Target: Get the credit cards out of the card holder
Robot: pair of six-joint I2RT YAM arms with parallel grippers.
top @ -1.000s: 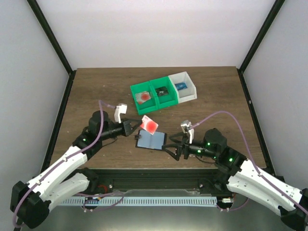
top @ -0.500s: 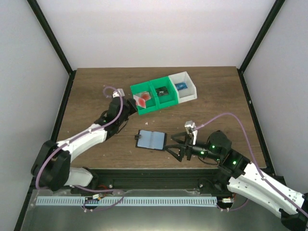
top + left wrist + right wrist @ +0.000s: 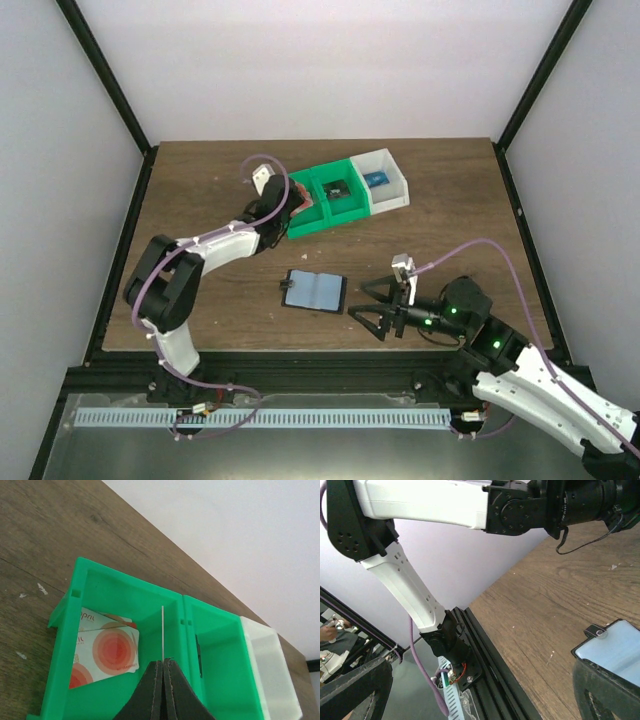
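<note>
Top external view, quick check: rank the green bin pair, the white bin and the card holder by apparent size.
1. green bin pair, clearly largest.
2. white bin.
3. card holder.
The last two look close. The white bin looks only slightly bigger, so that order is unsure.

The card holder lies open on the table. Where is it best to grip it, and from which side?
Grip the card holder by its right edge, probably, coming low from the right, where the open right gripper stands. It lies flat and open, so only its thin rim offers a hold.
</note>
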